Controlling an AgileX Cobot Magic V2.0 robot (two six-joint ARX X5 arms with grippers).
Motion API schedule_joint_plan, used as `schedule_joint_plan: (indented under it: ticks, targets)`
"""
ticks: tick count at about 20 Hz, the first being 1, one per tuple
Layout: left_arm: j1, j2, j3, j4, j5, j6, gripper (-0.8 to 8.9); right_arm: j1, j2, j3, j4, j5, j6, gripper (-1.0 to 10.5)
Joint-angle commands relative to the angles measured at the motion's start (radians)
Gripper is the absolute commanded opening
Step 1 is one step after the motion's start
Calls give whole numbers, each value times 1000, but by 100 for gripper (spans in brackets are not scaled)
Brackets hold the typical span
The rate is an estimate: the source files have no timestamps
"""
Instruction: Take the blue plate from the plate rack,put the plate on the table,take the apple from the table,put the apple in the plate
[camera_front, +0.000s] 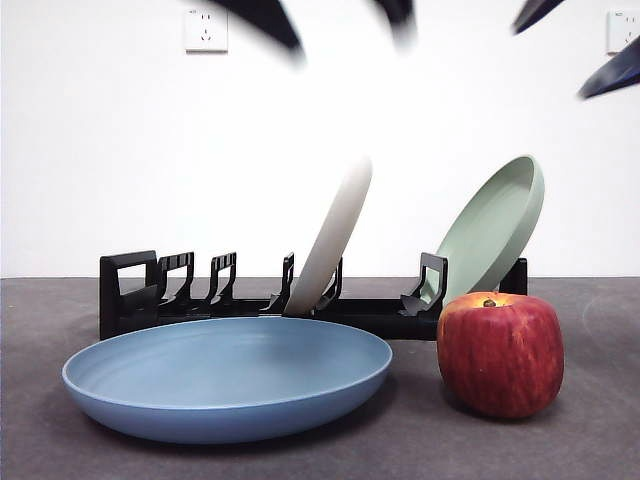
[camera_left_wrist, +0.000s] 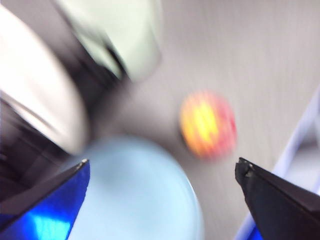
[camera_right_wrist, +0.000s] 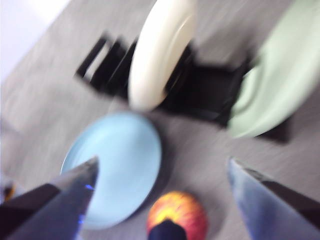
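Note:
The blue plate (camera_front: 228, 375) lies flat on the table (camera_front: 600, 440), in front of the black plate rack (camera_front: 200, 300). The red apple (camera_front: 500, 352) stands on the table just right of the plate. My left gripper (camera_left_wrist: 162, 162) is open and empty, high above the blue plate (camera_left_wrist: 140, 195), with the apple (camera_left_wrist: 207, 124) ahead; this view is blurred. My right gripper (camera_right_wrist: 163, 161) is open and empty, high above the apple (camera_right_wrist: 177, 215), with the blue plate (camera_right_wrist: 117, 162) beside it. In the front view only dark blurred arm tips (camera_front: 265, 20) show along the top edge.
A cream-white plate (camera_front: 335, 235) stands in a middle slot of the rack. A pale sage-green plate (camera_front: 495, 225) leans at the rack's right end, behind the apple. A white wall (camera_front: 120, 150) rises behind the table.

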Motion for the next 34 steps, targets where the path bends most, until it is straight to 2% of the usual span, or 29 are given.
schedule_joint_plan:
  ticks: [1,6,10,16,17,20,26,28,31,34]
  targets:
    - [33,-109,54,-4,-43,-2,490,78,57,4,-24,67,-29,507]
    - [139,-265,216,-51,-105,29,490,290,224,4,-64,326,-93,507]
    - [184,-296,282,-115,-146,51,490,379,371,4,-61,430,-109,506]
    - [196,-290,283,-196,-150,51,490,394,563,4,-45,432,-109,498]
    - [196,-290,283,-204,-150,51,490,394,577,4,-46,433,-102,451]
    - [196,-290,283,-223,-150,50,490,400,578,4,-46,432,-90,-16]
    - [196,-288,283,-225,-150,50,490,419,546,56,-58,425,-59,-11]
    - [196,-288,283,-225,-150,50,490,443,546,137,-79,422,-60,-12]
    - [196,-288,283,-225,-149,50,490,486,560,274,-72,346,-80,-13]
    - [196,-288,283,-225,-150,50,490,545,649,411,-81,347,-91,-13]
